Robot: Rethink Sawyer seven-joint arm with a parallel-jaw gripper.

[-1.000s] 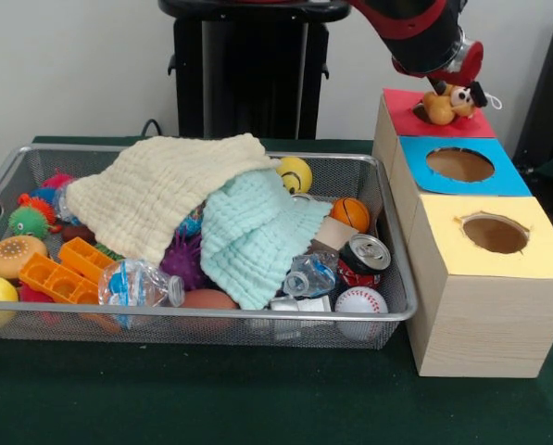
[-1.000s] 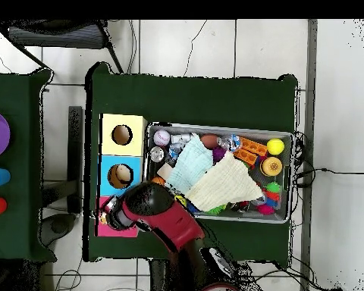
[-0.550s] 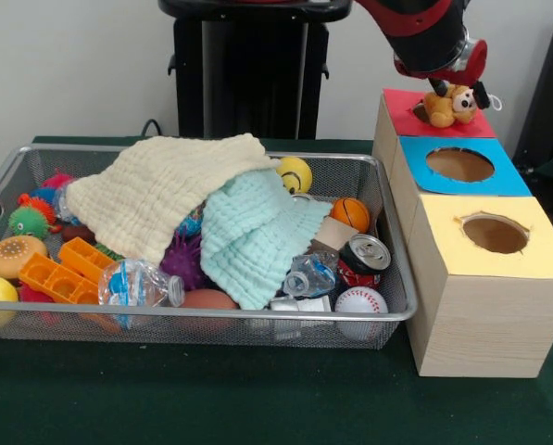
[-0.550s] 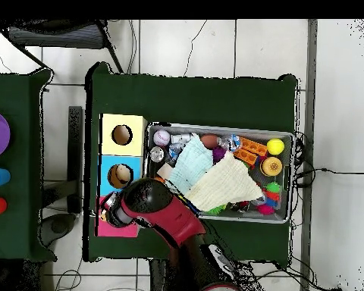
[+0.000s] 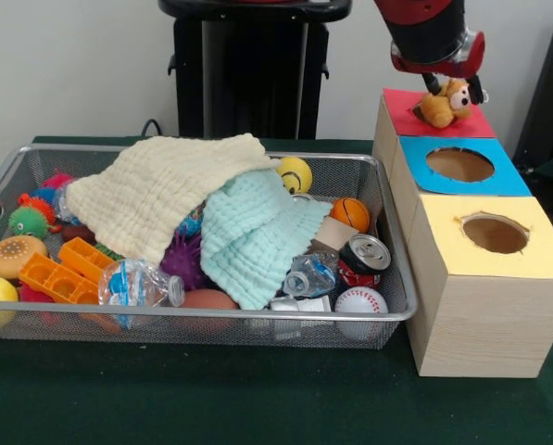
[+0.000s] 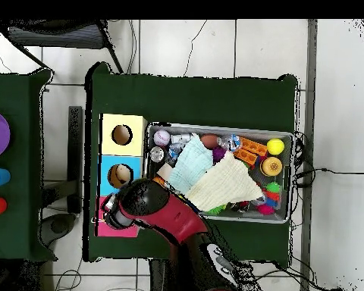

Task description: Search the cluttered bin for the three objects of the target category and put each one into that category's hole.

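An orange plush dog [image 5: 446,104] rests on the red box top [image 5: 404,109], right under my gripper [image 5: 443,85]. The gripper is open, its fingers on either side of the toy's head. Seen from overhead, the arm covers the toy and most of the red box [image 6: 117,230]. Beside the red box stand the blue box [image 5: 506,178] and the yellow box [image 5: 535,261], each with a round hole. The wire bin [image 5: 211,313] holds the clutter.
A cream cloth [image 5: 165,190] and a mint cloth [image 5: 253,236] cover the bin's middle. Around them lie a small basketball [image 5: 350,213], a soda can [image 5: 362,255], a baseball [image 5: 359,301], a crushed bottle [image 5: 137,283], orange blocks [image 5: 63,269] and spiky balls [image 5: 28,221].
The arm has turned a little and risen slightly above the red box. The plush dog lies much as before; it stays at the red box top.
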